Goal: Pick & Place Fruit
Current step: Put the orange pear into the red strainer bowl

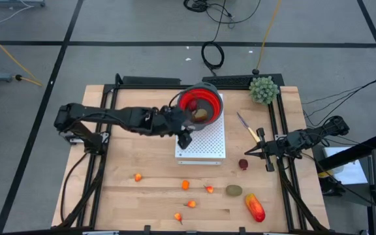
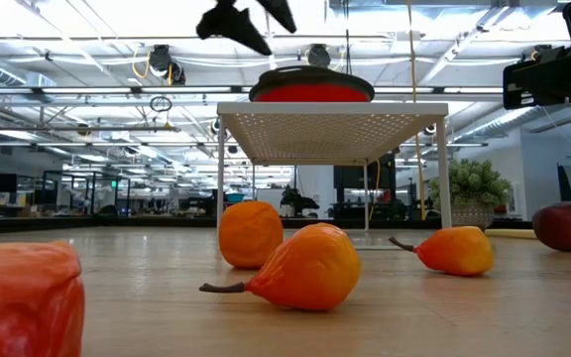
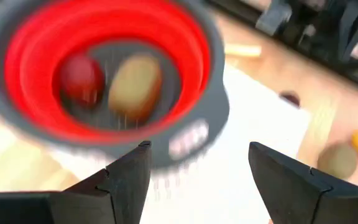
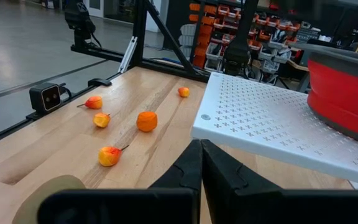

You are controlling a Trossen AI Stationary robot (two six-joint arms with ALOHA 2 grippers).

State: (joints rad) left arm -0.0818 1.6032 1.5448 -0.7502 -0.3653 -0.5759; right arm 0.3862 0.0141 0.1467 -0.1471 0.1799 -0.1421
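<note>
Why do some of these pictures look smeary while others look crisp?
Left wrist view: the red colander and the two fruits inside it are motion-blurred, while the left gripper's open fingers stay sharp. Low view: the nearest orange pear is crisp, but the big orange piece at the corner is soft. High view: even light, faint shadows.

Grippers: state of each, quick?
Left gripper: open, empty, over the red bowl.
Right gripper: shut, empty, near the dark-red ball.

A large open robotics lab or workshop: ceiling strip lights (image 2: 87, 59), rows of distant workstations (image 2: 57, 193), taped grey floor (image 1: 44, 39), loose cables (image 1: 214, 52), parts-bin shelving (image 4: 210, 25).
</note>
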